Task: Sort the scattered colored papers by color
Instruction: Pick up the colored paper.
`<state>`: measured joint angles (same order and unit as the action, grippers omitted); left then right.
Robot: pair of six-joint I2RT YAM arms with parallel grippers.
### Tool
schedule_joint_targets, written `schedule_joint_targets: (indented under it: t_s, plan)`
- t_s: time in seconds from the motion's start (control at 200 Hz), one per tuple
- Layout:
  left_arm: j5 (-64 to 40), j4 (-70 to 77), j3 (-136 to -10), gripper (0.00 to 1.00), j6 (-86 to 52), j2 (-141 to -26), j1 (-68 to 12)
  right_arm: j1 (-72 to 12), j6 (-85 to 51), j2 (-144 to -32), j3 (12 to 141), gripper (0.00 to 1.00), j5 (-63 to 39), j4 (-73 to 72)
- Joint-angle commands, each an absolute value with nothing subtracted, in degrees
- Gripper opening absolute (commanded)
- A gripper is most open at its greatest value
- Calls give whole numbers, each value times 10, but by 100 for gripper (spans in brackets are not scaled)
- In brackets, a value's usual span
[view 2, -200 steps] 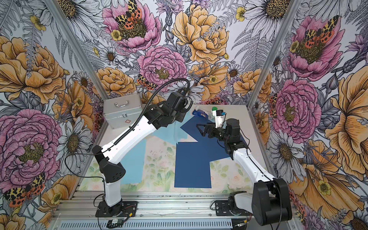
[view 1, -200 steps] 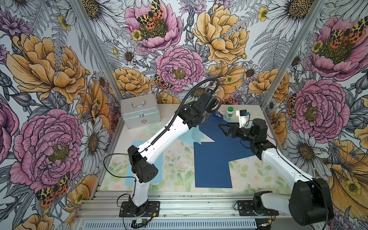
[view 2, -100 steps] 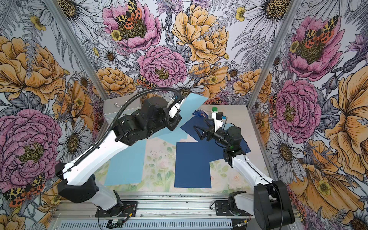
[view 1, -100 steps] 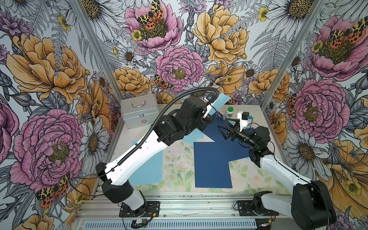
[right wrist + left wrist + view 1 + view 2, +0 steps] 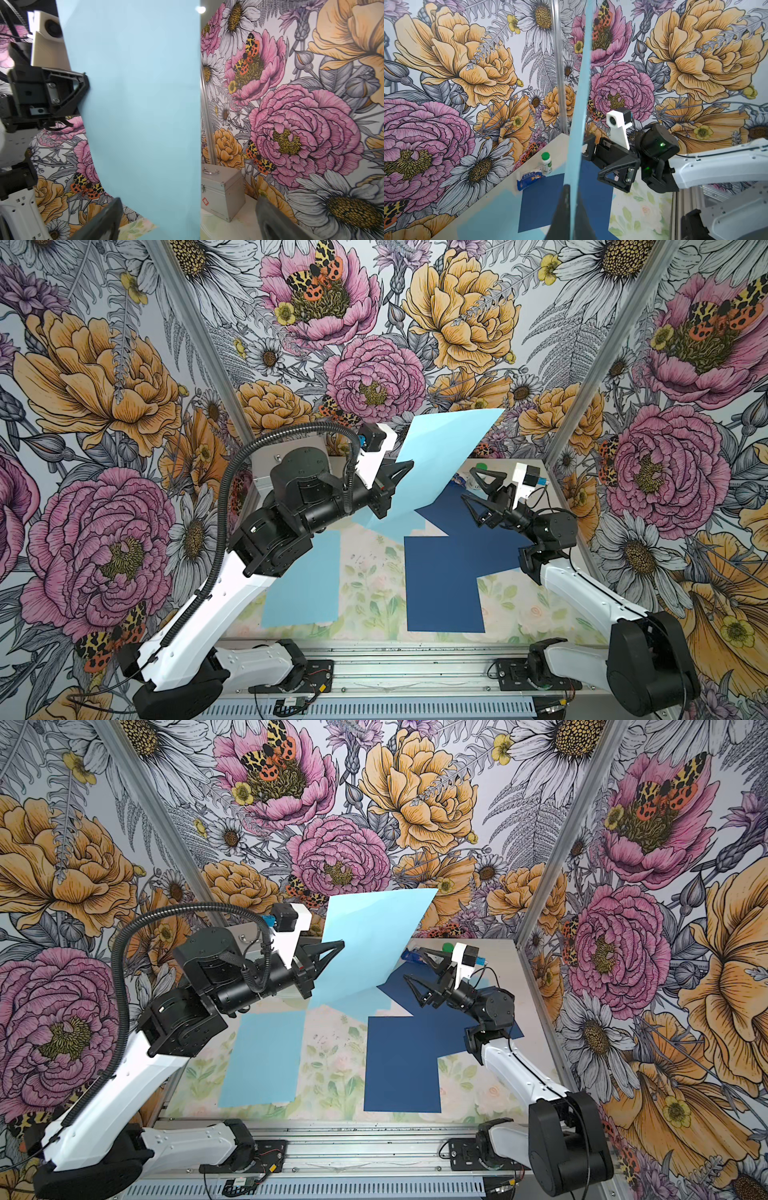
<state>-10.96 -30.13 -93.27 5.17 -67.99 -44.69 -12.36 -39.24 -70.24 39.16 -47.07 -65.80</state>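
Sorting step in hand – transfer of one light sheet to the light-blue group. A flat light-blue sheet (image 5: 303, 580) is seen below and behind the left gripper (image 5: 405, 466), beneath its forearm. The left gripper is clamped on the side edge of the lifted light-blue sheet (image 5: 440, 456), which is held clear of the table and nearly on edge; its long axis is directed up and away from the fingertips toward the back wall, and its lower corner hangs under the wrist, contact with the table not being determinable. Three overlapping navy sheets (image 5: 444, 580) are laid beyond the lifted sheet, under the right gripper (image 5: 469, 485), whose jaws are spread wide and empty. The next move is judged to require that the sheet be gripped at its other edge by the right gripper, then released by the left.
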Motion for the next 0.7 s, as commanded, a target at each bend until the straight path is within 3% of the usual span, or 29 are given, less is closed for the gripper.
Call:
schedule_joint_targets:
  t_s: [0.0,0.185,0.35,0.47,0.696]
  plan:
    - [-179,-278,-919,0,31,-676,-436,-131,-395,-711,417,99,-484,-688]
    - [-200,-268,-911,0,24,-671,-427,-132,-411,-744,455,95,-498,-691]
    - [-203,-251,-898,0,9,-672,-413,-135,-429,-775,486,83,-509,-693]
    - [-203,-244,-892,0,-2,-676,-400,-138,-443,-778,498,67,-523,-692]
    - [-216,-213,-871,0,-31,-676,-365,-137,-461,-764,498,20,-530,-681]
